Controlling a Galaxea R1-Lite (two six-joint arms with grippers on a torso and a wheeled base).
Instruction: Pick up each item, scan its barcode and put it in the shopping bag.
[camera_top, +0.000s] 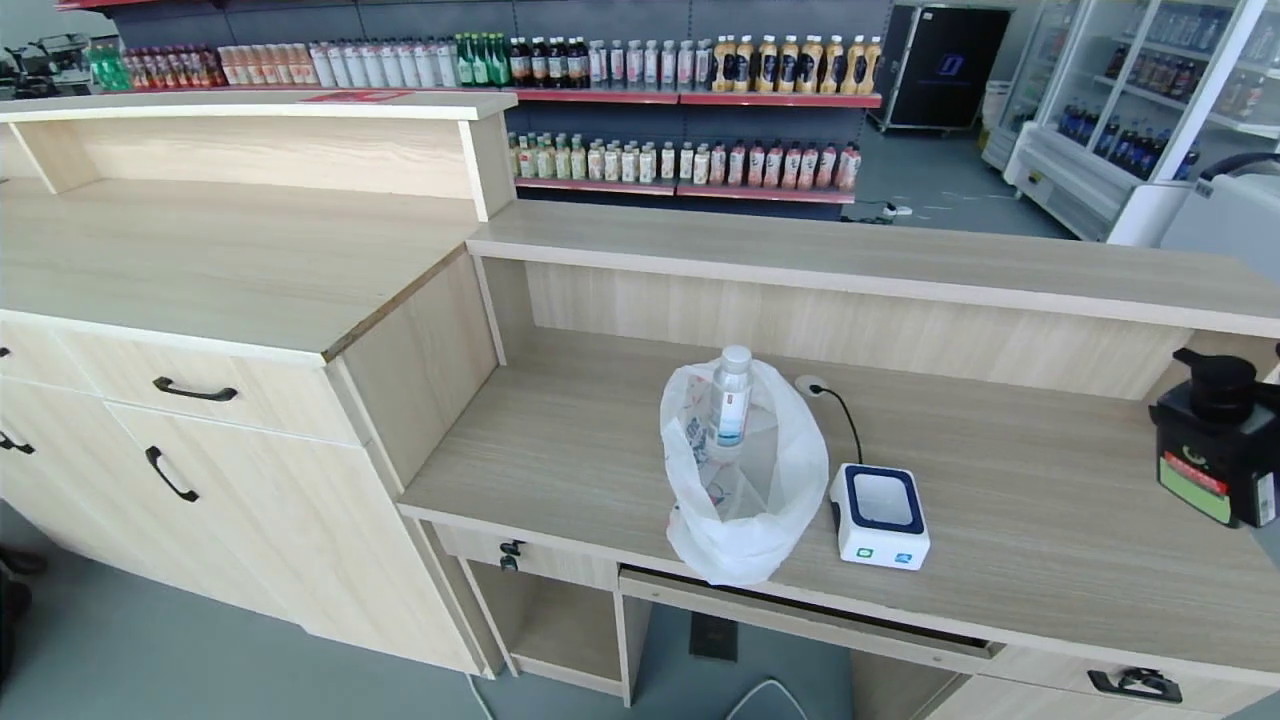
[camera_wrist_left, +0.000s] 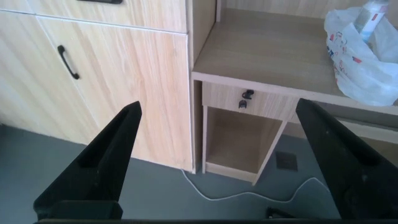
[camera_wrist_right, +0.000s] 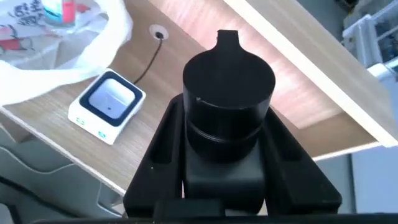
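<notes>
A white plastic shopping bag (camera_top: 745, 500) stands open on the lower counter with a clear bottle (camera_top: 731, 400) upright inside it. Just right of the bag lies the white and blue barcode scanner (camera_top: 880, 515), its window facing up. At the counter's right end a black pump bottle (camera_top: 1215, 450) with a green and red label hangs in the air. My right gripper (camera_wrist_right: 227, 134) is shut on that black bottle (camera_wrist_right: 227, 93), up and to the right of the scanner (camera_wrist_right: 107, 106) and the bag (camera_wrist_right: 56, 50). My left gripper (camera_wrist_left: 217, 106) is open and holds nothing, low in front of the cabinets, left of the bag (camera_wrist_left: 364, 68).
The wooden counter (camera_top: 1050, 500) has a raised back ledge (camera_top: 860, 255), and the scanner's cable runs to a hole (camera_top: 810, 384). A taller cabinet (camera_top: 220, 270) with black handles stands at the left. Drink shelves (camera_top: 690, 90) and fridges (camera_top: 1130, 110) line the room behind.
</notes>
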